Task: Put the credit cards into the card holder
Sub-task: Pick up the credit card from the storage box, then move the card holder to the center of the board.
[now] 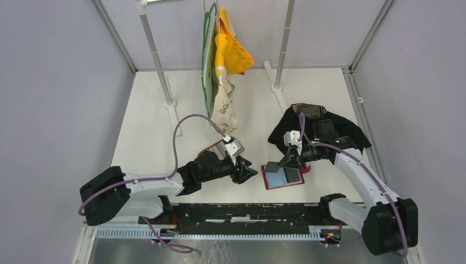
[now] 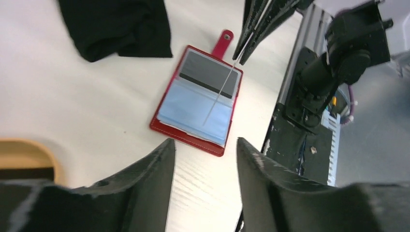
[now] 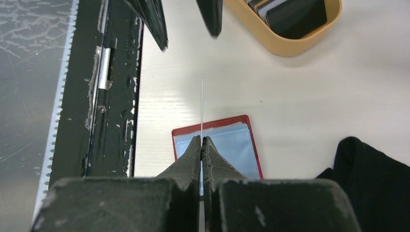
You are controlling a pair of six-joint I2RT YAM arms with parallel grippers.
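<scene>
The red card holder (image 1: pixel 283 177) (image 2: pixel 186 137) (image 3: pixel 212 123) lies open on the table, pale blue pockets up, with a dark card (image 2: pixel 208 72) in one pocket. My right gripper (image 1: pixel 290 159) (image 3: pixel 201 138) (image 2: pixel 240 58) is shut on a thin credit card (image 3: pixel 201 96) (image 2: pixel 220 92), seen edge-on and standing upright over the holder. My left gripper (image 1: pixel 250 171) (image 2: pixel 205 141) (image 3: pixel 189 41) is open just left of the holder, with nothing between its fingers and apart from the card. More credit cards (image 3: pixel 295 14) lie in the tan tray.
The tan wooden tray (image 3: pixel 285 43) (image 1: pixel 211 148) sits behind the left arm, partly hidden by it. A black cloth (image 1: pixel 329 129) (image 2: pixel 116 24) (image 3: pixel 372 183) lies behind the right gripper. Coloured cloths (image 1: pixel 225 66) hang from a rack at the back. The black base rail (image 1: pixel 247 212) runs along the near edge.
</scene>
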